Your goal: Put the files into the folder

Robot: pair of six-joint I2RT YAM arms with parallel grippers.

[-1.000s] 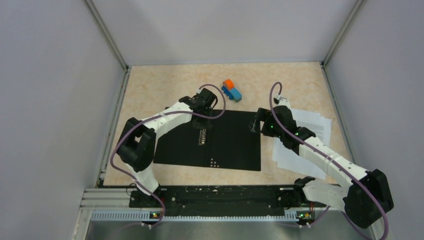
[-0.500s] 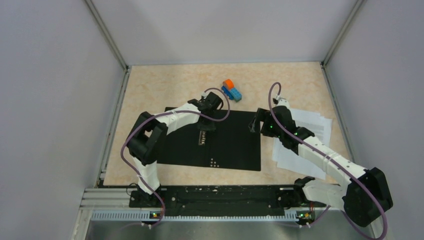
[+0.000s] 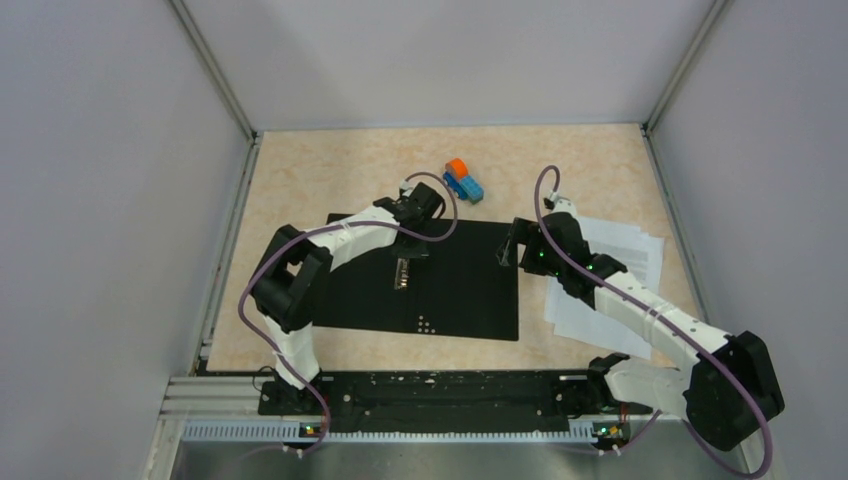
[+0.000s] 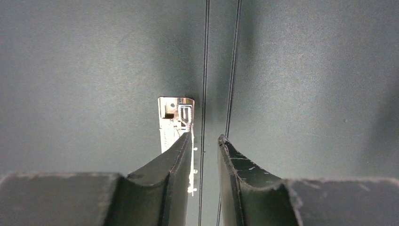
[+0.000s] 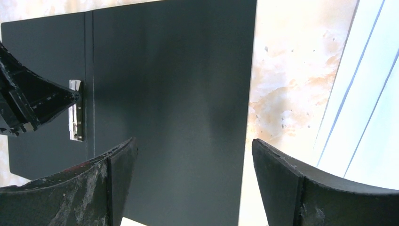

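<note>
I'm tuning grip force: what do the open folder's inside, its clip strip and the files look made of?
The folder inside looks like matte black plastic or coated card: fine grain, dull sheen, pressed crease lines. The clip strip looks like polished metal: bright mirror glints. The files look like plain white paper: thin, flat, overlapping sheets.

Folder [image 3: 455, 290] open flat, black inside up, metal clip [image 3: 402, 272] near spine, white files [image 3: 620, 262] fanned just right
</note>
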